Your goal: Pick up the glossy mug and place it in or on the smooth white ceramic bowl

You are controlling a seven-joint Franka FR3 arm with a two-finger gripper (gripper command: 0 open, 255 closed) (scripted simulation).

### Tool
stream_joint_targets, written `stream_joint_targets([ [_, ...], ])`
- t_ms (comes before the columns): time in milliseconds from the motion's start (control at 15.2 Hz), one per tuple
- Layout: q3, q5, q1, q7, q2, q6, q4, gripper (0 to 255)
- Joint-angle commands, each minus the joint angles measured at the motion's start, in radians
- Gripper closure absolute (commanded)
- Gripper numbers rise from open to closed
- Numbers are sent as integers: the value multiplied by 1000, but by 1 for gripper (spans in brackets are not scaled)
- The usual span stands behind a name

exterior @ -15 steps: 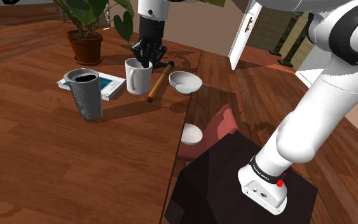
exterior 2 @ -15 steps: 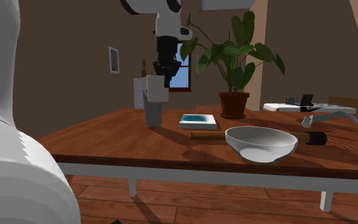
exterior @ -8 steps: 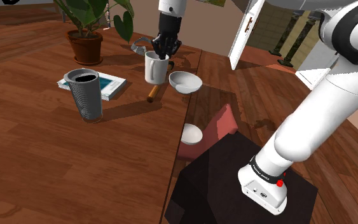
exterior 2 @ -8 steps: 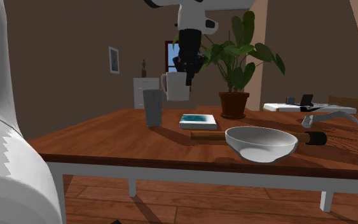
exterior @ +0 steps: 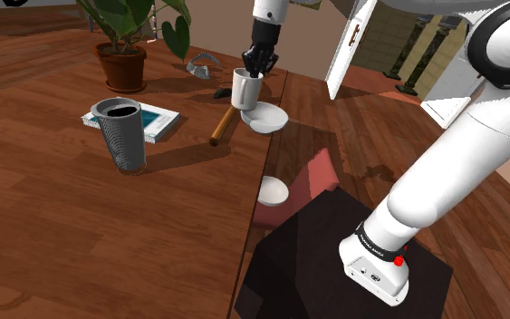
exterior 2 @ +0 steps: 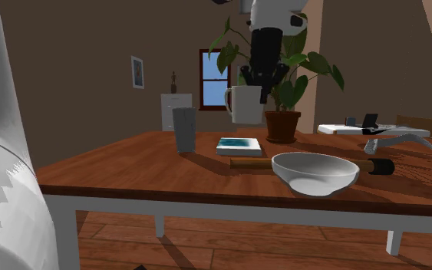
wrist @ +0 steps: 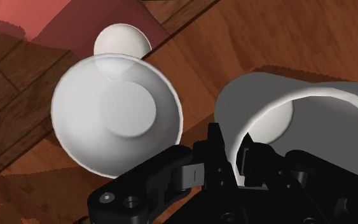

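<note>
Clasping white mug [exterior: 245,89] by rim, tool [exterior: 258,71] hovers, seemingly near bowl [exterior: 266,119].

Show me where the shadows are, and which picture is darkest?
Shoulder view: the mesh cup throws a shadow across the table toward the rolling pin. Second exterior view: darkest, with dim walls, yet the bowl looks bright. Wrist view: a shadow lies beside the bowl.

Lit brightly and evenly in the shoulder view, with a soft shadow thrown across the worktop [exterior: 62,227] from the mesh cup [exterior: 123,136]. Dimmer in the second exterior view, backlit by a blue window [exterior 2: 210,73]. Shaded grey inside the mug [wrist: 298,121] in the wrist view.
</note>
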Motion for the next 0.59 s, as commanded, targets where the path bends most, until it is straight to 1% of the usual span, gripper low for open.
stream_joint_targets([
  [0,-26,-5,-23,-49,7,-14,18,255],
  [528,-119,-22,-111,-226,71,-52,111,255],
])
